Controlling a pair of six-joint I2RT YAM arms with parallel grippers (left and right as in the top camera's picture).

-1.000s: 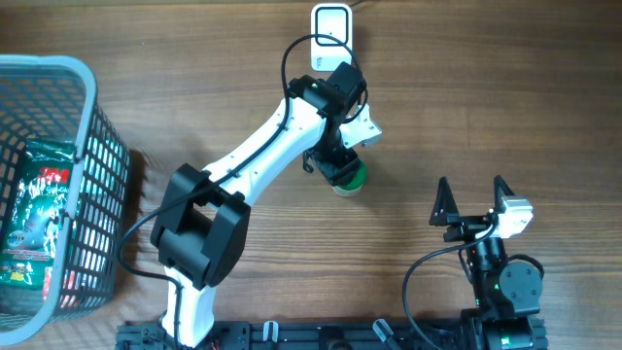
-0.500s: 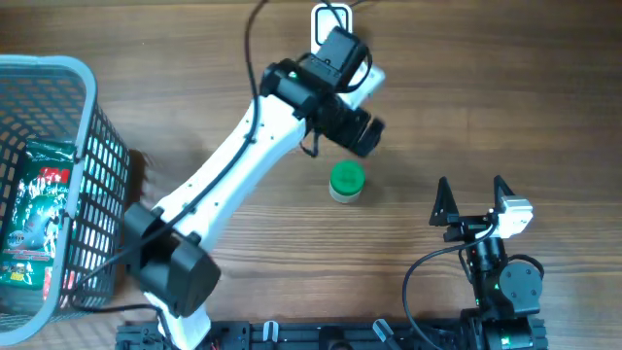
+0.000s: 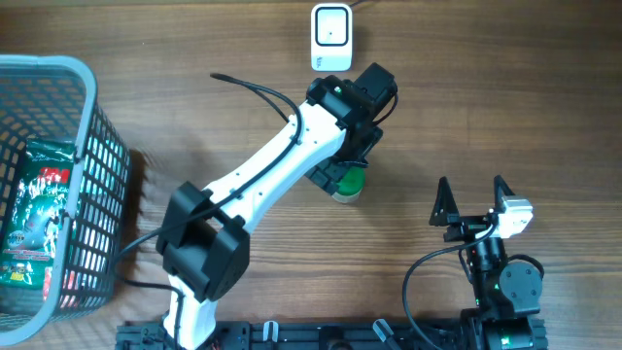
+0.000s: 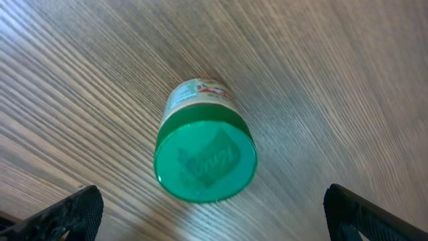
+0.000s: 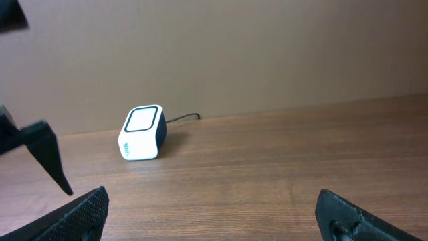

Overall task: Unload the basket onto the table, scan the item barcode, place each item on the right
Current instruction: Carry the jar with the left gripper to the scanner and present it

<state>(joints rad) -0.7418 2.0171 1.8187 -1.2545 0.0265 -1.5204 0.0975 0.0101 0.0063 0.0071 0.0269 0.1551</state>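
the jar is seen upright on the bench at mid frame, below the scanner at the top. the left claw is spread over it, gripping nothing; the right claw is spread, idle. grasping and scanning are judged undone.

Table: brown wood-grain top, filling the whole overhead view and running back to a far edge in the right wrist view. Wall: plain dull brown, standing directly behind. Light: falling evenly, throwing soft shadows.
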